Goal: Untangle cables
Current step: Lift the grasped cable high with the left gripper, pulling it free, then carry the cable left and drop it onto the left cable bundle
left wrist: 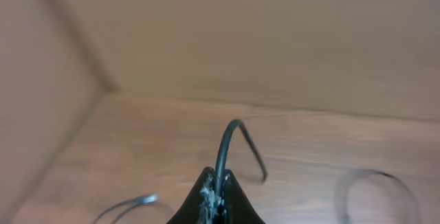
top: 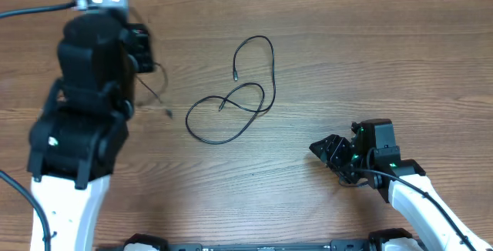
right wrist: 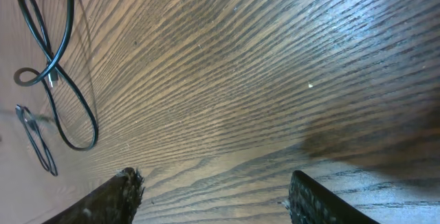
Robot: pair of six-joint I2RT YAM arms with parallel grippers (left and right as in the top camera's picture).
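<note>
One thin black cable [top: 273, 66] lies in loose crossing loops on the middle of the wooden table, one small plug end resting inside the loops, the other outside them at the back. A second thin cable [top: 167, 112] dangles from my left gripper [top: 146, 55] at the far left, its plug tip hanging high above the tabletop. In the left wrist view my left gripper [left wrist: 218, 183] is shut on this cable [left wrist: 223, 148], which arches up and off to the right. My right gripper [top: 327, 152] rests low at the right, open and holding nothing. The right wrist view shows its fingers [right wrist: 124, 189] wide apart over bare wood, with the looped cable [right wrist: 65, 86] at upper left.
A thicker black wire [top: 35, 9] runs from the top of the left gripper at the back left. The wall [left wrist: 275, 38] rises just behind the table's far edge. The right arm [top: 420, 197] reaches in from the front right corner.
</note>
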